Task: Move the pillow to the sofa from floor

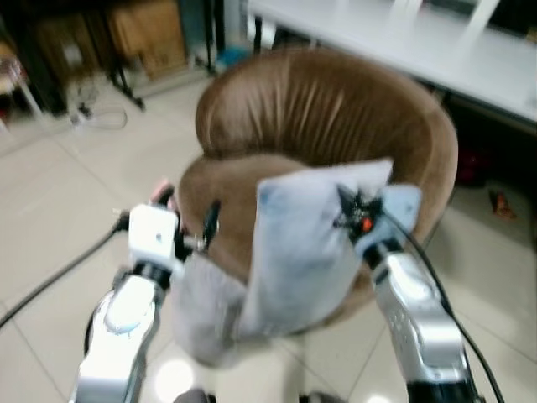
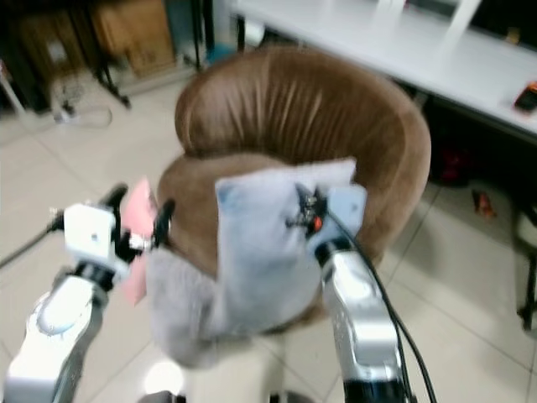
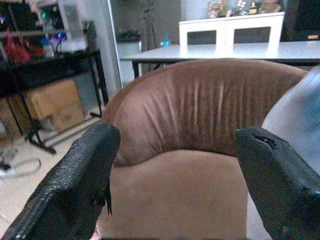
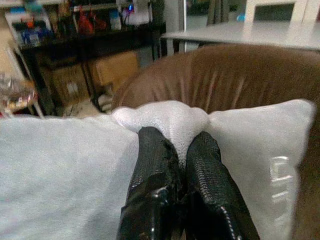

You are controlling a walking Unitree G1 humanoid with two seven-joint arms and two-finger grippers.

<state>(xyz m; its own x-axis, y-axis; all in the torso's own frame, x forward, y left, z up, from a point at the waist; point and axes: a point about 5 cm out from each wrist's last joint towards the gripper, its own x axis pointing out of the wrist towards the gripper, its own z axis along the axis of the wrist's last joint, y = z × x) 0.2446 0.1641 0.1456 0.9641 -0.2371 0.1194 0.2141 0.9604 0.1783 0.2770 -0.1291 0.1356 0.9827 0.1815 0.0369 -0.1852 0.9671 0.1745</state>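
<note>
A pale grey pillow (image 1: 294,252) hangs in front of the brown round sofa chair (image 1: 327,109), its lower part drooping over the seat's front edge. My right gripper (image 1: 359,211) is shut on the pillow's upper edge, and its black fingers (image 4: 165,175) pinch a bunched fold of the fabric (image 4: 165,117). My left gripper (image 1: 189,220) is open beside the pillow's left side, close to the seat front. Its two fingers (image 3: 75,185) stand wide apart facing the sofa's backrest (image 3: 200,105), with the pillow's edge (image 3: 300,110) at one side.
Light tiled floor (image 1: 50,210) surrounds the sofa. A long white table (image 1: 419,42) stands behind it at the right. Cardboard boxes (image 1: 151,34) and a dark rack stand at the back left. A black cable (image 1: 50,281) runs through the air from my left gripper.
</note>
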